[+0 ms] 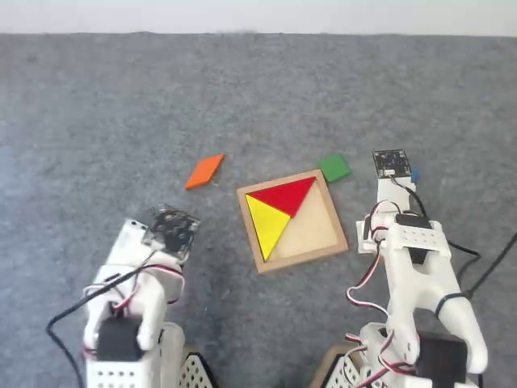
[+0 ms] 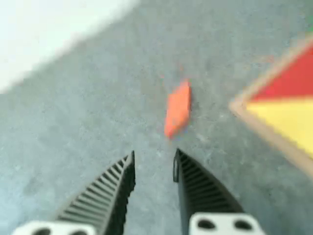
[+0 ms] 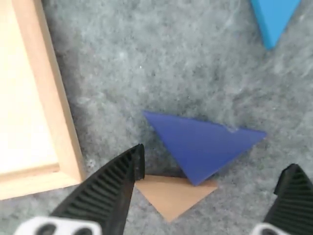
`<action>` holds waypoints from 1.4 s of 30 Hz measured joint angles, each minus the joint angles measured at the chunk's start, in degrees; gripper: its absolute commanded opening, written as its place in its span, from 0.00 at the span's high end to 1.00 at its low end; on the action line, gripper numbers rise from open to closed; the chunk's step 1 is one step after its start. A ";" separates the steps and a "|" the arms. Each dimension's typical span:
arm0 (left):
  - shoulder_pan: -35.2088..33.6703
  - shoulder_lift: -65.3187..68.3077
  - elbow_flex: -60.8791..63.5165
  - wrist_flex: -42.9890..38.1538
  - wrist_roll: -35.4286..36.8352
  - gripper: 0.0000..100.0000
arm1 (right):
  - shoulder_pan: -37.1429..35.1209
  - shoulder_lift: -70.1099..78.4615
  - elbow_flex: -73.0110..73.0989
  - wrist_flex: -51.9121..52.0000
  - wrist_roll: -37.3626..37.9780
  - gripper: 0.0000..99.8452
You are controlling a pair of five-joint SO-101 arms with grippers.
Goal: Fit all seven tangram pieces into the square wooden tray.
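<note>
Locate square wooden tray mid-table, holding smooth red triangle and yellow triangle. Right gripper spread wide, empty, over dark blue triangle touching tan triangle, right of tray: likely to drag both thin, flat pieces. Left gripper slightly parted, empty, nearside of orange parallelogram.

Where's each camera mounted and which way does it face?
High view: fixed overhead, looking down at the tray; left arm and right arm show.
Left wrist view: on the left arm, facing the orange piece past its open left gripper.
Right wrist view: on the right arm, looking down at the blue triangle; right gripper open.
Shared: tray and orange piece, high and left wrist.
</note>
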 measured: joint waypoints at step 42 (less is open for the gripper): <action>3.96 146.99 -108.22 16.09 11.78 0.97 | -2.20 0.00 0.00 -0.97 0.00 0.59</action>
